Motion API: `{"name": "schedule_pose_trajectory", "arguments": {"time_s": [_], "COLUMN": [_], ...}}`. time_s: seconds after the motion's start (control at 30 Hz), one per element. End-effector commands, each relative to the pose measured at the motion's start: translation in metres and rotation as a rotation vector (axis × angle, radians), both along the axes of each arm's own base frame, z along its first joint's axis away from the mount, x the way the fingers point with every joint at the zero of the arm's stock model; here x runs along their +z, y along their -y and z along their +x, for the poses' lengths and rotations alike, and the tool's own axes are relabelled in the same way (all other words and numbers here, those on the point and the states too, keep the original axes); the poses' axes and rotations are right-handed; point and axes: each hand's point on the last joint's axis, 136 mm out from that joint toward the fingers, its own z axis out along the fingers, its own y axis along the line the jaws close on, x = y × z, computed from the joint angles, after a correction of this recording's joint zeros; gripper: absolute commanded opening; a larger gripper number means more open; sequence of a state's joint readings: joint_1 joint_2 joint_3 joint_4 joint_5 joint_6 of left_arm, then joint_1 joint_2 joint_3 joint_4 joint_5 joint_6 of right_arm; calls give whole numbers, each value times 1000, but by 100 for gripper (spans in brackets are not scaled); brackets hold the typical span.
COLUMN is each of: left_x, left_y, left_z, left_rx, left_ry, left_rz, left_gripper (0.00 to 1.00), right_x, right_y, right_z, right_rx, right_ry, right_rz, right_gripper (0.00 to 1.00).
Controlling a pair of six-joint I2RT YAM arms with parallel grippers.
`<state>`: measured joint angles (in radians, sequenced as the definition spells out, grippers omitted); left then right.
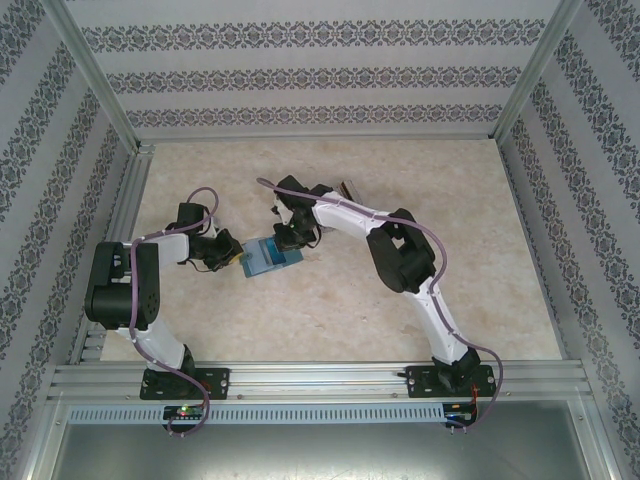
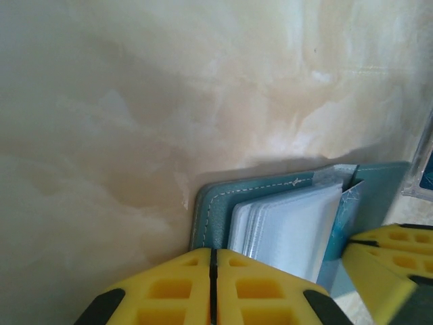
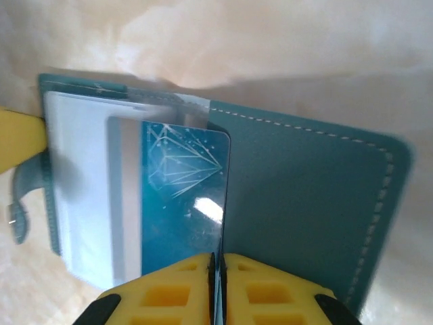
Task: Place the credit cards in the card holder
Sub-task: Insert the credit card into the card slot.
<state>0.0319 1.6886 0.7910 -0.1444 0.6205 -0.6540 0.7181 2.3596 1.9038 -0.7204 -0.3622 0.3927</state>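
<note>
While the left pincer (image 2: 213,288) is clenched on what looks like the near edge of the card holder (image 3: 304,196), pinning it open on the table (image 1: 450,300), we see the right pincer (image 3: 218,288) clenched on the lower edge of a teal card (image 3: 183,196) printed with a white diamond outline. The card holder, a teal stitched wallet, lies spread flat near the middle of the table, between the two arms, with its snap tab (image 3: 17,210) curling off one side. The teal card sits over the stack of clear sleeves (image 3: 81,169), but we cannot tell whether it has entered a pocket. We judge the task to be at an early or middle stage. The sleeves look pale and mostly unfilled, and this card is not yet let go. A small object (image 1: 347,187) beside the right arm, too small to identify, may be more cards waiting.
</note>
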Motion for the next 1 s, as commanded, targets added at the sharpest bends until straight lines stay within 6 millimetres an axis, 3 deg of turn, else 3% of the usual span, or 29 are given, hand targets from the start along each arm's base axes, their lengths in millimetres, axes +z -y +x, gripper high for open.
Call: {"name": "schedule_pose_trajectory", "arguments": {"time_s": [0.0, 0.53, 0.8, 0.97], "left_x": [-1, -2, 0, 2], "left_y": [5, 7, 6, 7], "left_z": [0, 2, 3, 2], "left_rx": [-17, -19, -21, -25], "left_ry": [13, 14, 20, 23], "left_rz": [-7, -21, -20, -17], "left_gripper": [10, 10, 10, 10], "right_x": [-3, 9, 32, 48], "right_y": [-7, -47, -48, -38], "right_z": [-3, -14, -14, -15], "right_rx": [14, 49, 48, 46], "right_ry": [2, -20, -9, 23], "right_rz": [-17, 88, 153, 146], "right_gripper": [15, 14, 14, 15]}}
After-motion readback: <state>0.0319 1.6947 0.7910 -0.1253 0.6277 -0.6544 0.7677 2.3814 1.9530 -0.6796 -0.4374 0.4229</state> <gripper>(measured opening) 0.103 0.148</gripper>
